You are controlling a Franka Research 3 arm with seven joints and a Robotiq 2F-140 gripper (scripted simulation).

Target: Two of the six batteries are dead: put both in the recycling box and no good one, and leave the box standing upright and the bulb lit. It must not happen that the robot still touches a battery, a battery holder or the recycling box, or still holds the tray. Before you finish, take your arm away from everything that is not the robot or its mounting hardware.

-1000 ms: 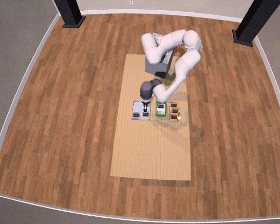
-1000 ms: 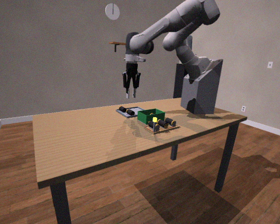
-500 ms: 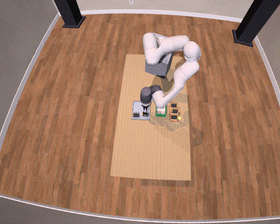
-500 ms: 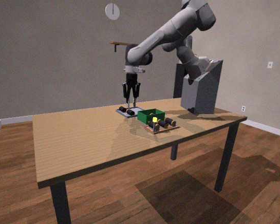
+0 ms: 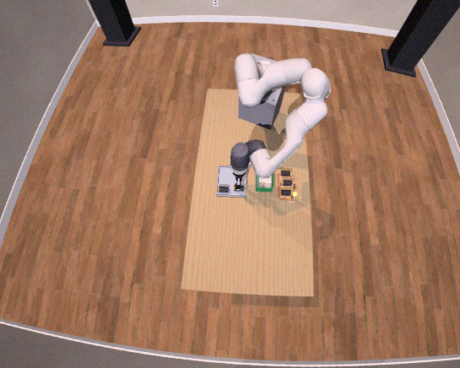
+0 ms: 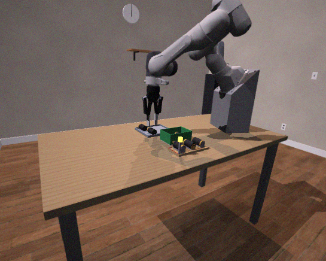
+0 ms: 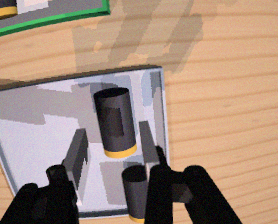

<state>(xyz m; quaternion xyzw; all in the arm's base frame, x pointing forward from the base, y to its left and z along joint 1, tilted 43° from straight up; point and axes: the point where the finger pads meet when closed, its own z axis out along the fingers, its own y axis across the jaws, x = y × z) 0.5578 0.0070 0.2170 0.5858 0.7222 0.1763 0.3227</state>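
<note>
Parted partway and gripping nothing: the hand (image 5: 239, 184) (image 6: 152, 124) (image 7: 114, 139), pointed down over the shallow gray tray (image 5: 227, 175) (image 6: 163, 128) (image 7: 40, 137). Seen between the fingers from the wrist, with visible gaps on both sides: the nearer battery (image 6: 152, 130) (image 7: 115, 122), dark with a yellow band at one end, lying on its side. Visible along its casing: a darker rectangular patch, too blurred to read for any brand or lettering. Just beside it in the same tray, also lying down: a second dark battery (image 5: 224, 189) (image 6: 142, 127) (image 7: 135, 192), partly hidden by a finger in the wrist view.

Next outward, upright on the tabletop (image 5: 246, 249) (image 6: 109, 161) (image 7: 225, 105): the green recycling box (image 5: 264, 189) (image 6: 167, 136) (image 7: 65, 21), with a yellow-banded battery (image 7: 1, 9) inside and a pale patch on its floor, markings too small to make out. Beyond the box: an orange-edged holder (image 5: 279, 186) (image 6: 203, 148), with three dark batteries (image 5: 287, 182) (image 6: 189, 143) side by side. Glowing yellow at its edge: the lit bulb (image 5: 294, 194) (image 6: 180, 139).
</note>
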